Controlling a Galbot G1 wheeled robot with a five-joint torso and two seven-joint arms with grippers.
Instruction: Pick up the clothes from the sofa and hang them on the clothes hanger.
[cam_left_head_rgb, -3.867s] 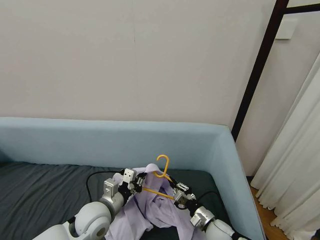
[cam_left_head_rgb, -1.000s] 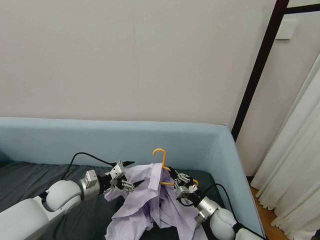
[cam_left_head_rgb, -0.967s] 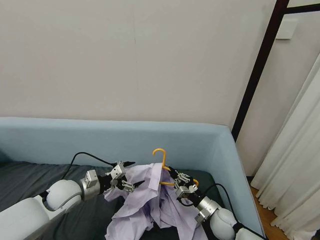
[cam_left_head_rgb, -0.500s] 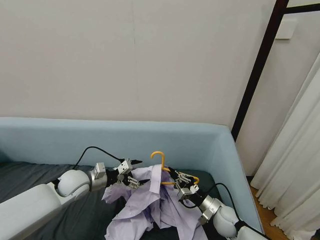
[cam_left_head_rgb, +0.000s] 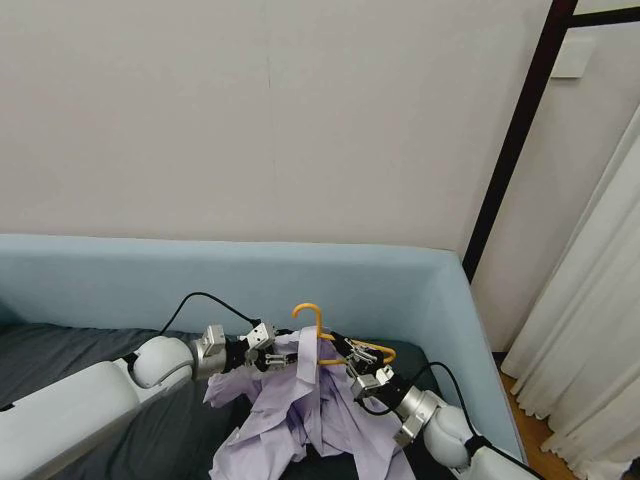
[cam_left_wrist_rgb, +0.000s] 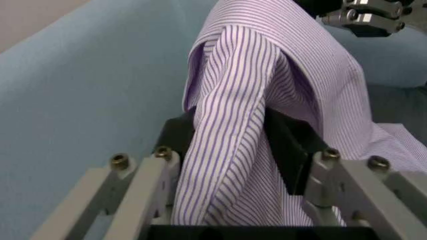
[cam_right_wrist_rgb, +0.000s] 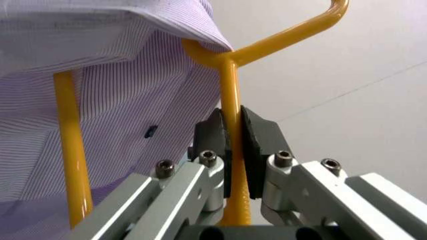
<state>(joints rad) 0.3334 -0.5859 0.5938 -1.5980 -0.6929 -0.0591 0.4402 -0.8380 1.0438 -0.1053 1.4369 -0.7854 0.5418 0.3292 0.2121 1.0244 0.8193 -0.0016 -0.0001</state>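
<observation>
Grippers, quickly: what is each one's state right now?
Left gripper: closing on the striped shirt.
Right gripper: shut on the yellow hanger.

A light blue upholstered sofa (cam_left_head_rgb: 200, 275) runs across the lower half of the head view, its backrest turning a corner at lower right. On its dark grey fabric seat (cam_left_head_rgb: 60, 370), at lower centre, a crumpled pale purple striped shirt (cam_left_head_rgb: 285, 435) lies heaped.

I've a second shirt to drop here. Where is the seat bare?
Widest bare patch: the dark seat cushion between the left arm and the blue backrest. A narrow strip lies between the yellow hanger and the right armrest. Crowded in the middle: the striped shirt, the left gripper closing on it, the right gripper on the hanger.
</observation>
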